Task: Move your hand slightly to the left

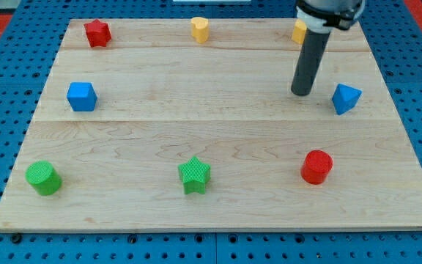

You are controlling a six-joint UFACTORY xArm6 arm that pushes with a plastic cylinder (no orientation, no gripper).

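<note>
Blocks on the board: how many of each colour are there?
Red: 2, a star and a cylinder
Yellow: 2, one at the top, one half hidden by the arm
Blue: 2, a cube and a wedge
Green: 2, a cylinder and a star
Total: 8

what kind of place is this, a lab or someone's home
Probably a robotics lab bench: a pale wooden board on a blue perforated metal base, small coloured blocks like the green star block, and my tip on a dark rod.
</note>
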